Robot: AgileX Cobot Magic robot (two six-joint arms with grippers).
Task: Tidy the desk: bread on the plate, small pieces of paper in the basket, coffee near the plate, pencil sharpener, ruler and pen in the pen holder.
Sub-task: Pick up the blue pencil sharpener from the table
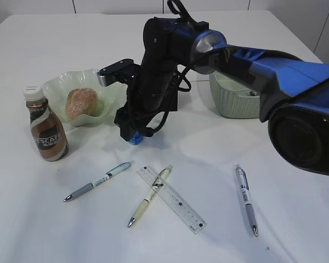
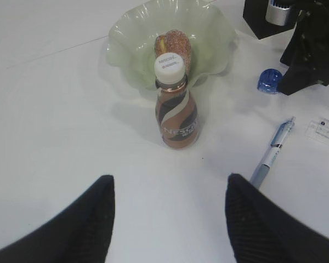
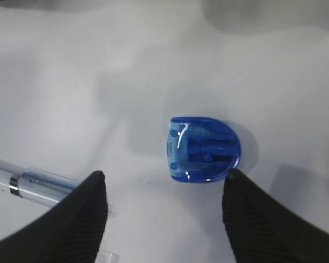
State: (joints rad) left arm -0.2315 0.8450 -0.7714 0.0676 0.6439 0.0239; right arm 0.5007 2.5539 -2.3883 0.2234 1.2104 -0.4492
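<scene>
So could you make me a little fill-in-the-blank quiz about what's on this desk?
1. The bread lies on the green ____.
2. The coffee bottle has a ____ cap.
3. The right tool hovers open just above the blue ____.
4. The cream pen lies across the clear ____.

Missing words: plate; white; pencil sharpener; ruler

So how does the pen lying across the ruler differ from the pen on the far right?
The cream-barrelled pen lies tilted across the clear ruler, touching it; the white pen lies alone on bare table. The cream pen's tip points lower left, while the white pen runs almost straight toward the camera. Both lie flat on the table, not yet in the holder.
</scene>
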